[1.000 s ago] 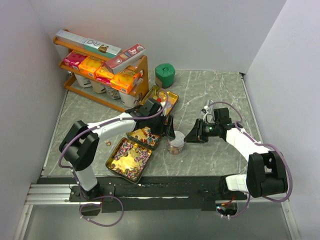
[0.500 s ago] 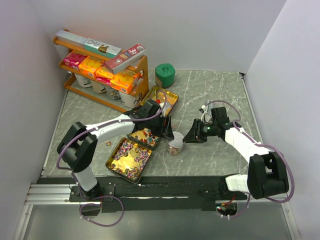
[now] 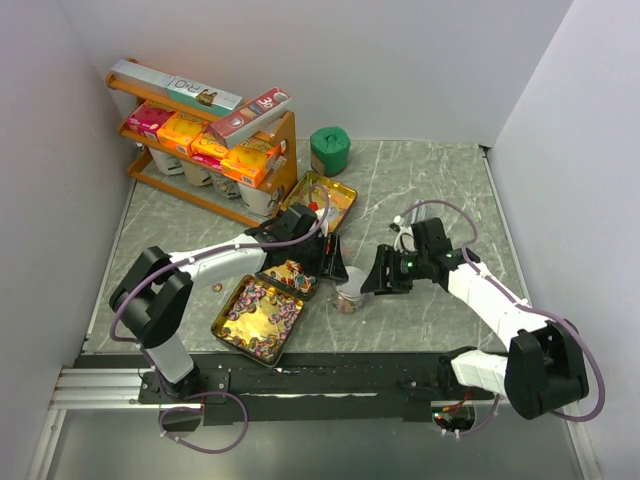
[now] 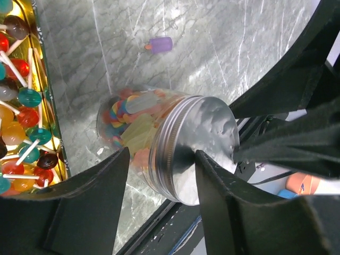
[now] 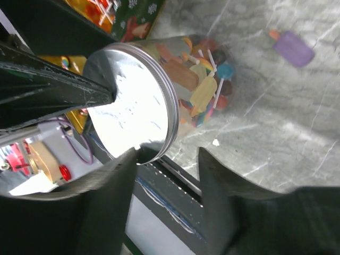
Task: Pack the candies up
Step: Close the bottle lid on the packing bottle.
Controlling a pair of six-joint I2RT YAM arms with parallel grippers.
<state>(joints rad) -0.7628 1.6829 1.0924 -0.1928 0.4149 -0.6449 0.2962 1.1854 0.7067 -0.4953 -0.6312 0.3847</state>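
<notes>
1. Jar (image 3: 350, 293) stands upright on the worktop (image 3: 430, 190), long axis vertical, silver lid (image 4: 194, 154) on top. The candies (image 4: 130, 119) inside show mixed colours through the glass and fill it to near the lid.
2. Left jaws: open at the jar just below the lid, one finger on either side, reaching in from the far-left side.
3. Right jaws: open and holding nothing. The lid's rim sits just at their mouth, a little ahead of the tips and not yet between them.
4. Key relation: the jar lies directly between the two arms, the left not yet holding it and the right facing it from the right side. My judgement is that the right jaws need only a short advance to straddle the lid across its width, perhaps to tighten it while the left steadies the glass.
5. More candies lie loose in the gold tray (image 3: 214, 322) to the near left. One purple piece (image 4: 159, 44) lies on the worktop near the jar, apart from it.
</notes>
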